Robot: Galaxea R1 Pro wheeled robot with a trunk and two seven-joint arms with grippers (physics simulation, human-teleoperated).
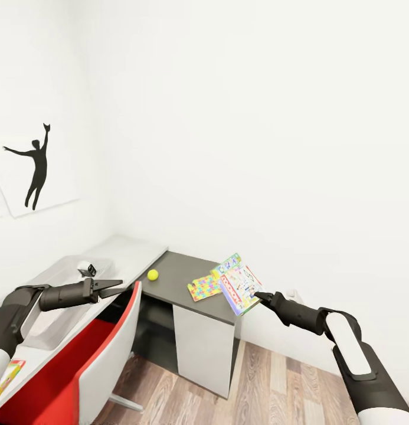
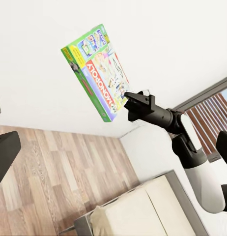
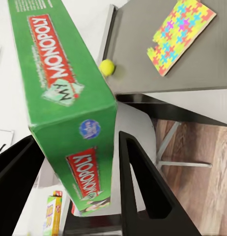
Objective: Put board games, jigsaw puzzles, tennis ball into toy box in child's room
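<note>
My right gripper (image 1: 260, 297) is shut on a green Monopoly board game (image 1: 239, 283), held tilted in the air beside the dark-topped side unit. The right wrist view has the box (image 3: 69, 113) between both fingers. In the left wrist view the box (image 2: 99, 71) hangs from the right gripper (image 2: 129, 101). A jigsaw puzzle (image 1: 204, 287) and the tennis ball (image 1: 152, 274) lie on that unit, also seen as the puzzle (image 3: 181, 34) and ball (image 3: 107, 67). My left gripper (image 1: 118, 288) is open and holds nothing, above the table (image 1: 133, 251) by the toy box (image 1: 51, 321). Another board game (image 1: 6, 378) lies at the table's near end.
A red chair with a white back (image 1: 92, 366) stands against the table below my left arm. The dark-topped side unit (image 1: 174, 268) has a white panel (image 1: 204, 348). The bed (image 2: 138, 211) lies behind, over the wood floor. A small black-and-white camera (image 1: 89, 270) sits on my left arm.
</note>
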